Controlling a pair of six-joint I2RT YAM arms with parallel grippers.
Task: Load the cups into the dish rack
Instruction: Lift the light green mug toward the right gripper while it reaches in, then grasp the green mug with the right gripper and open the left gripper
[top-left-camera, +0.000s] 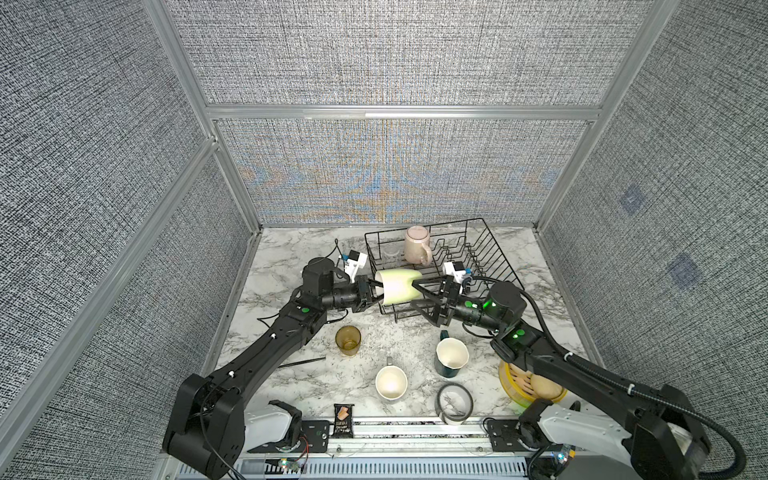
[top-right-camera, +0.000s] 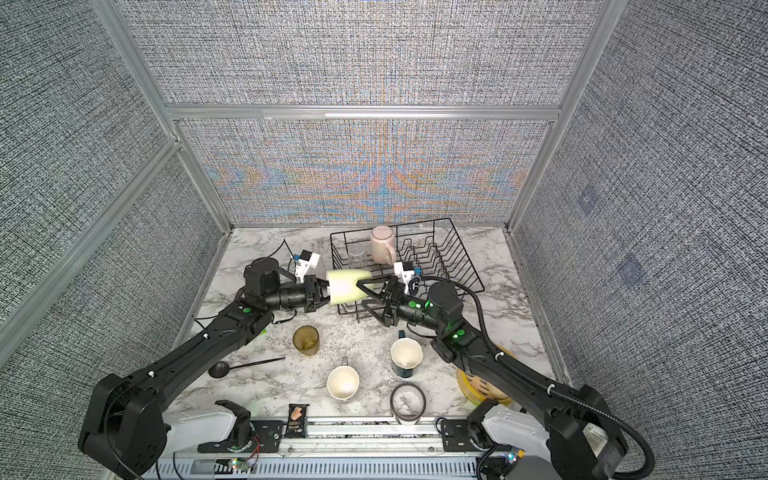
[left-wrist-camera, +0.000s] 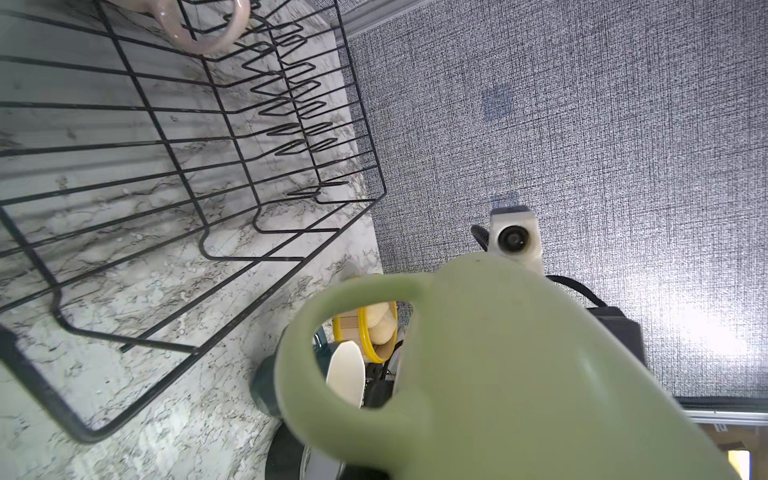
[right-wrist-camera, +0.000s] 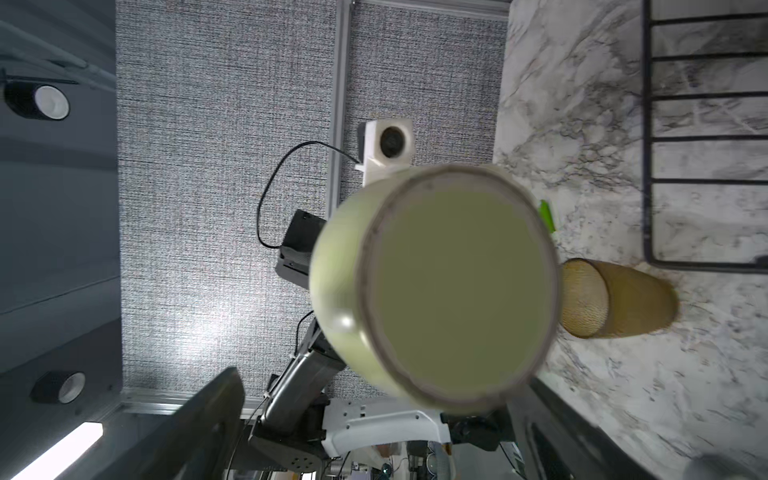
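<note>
A pale green mug (top-left-camera: 397, 286) (top-right-camera: 347, 284) hangs on its side in the air over the front left corner of the dish rack (top-left-camera: 494, 253) (top-right-camera: 461, 249). My left gripper (top-left-camera: 376, 291) (top-right-camera: 326, 291) is shut on the mug's rim end. My right gripper (top-left-camera: 411, 294) (top-right-camera: 360, 294) is open, and its fingers (right-wrist-camera: 208, 415) flank the mug's base (right-wrist-camera: 453, 299). The left wrist view shows the mug's handle (left-wrist-camera: 299, 374). A pink mug (top-left-camera: 415, 245) and a small clear glass (top-left-camera: 390, 253) stand inside the rack. The amber tumbler (top-left-camera: 348, 340), grey mug (top-left-camera: 391, 382) and dark teal mug (top-left-camera: 451, 357) stand on the table.
At the front edge lies a grey tape ring (top-left-camera: 454, 401). A yellow basket of buns (top-left-camera: 515, 386) sits under my right arm. A black spoon (top-right-camera: 245, 366) lies beside my left arm, and a dark snack packet (top-left-camera: 343, 419) rests on the front rail.
</note>
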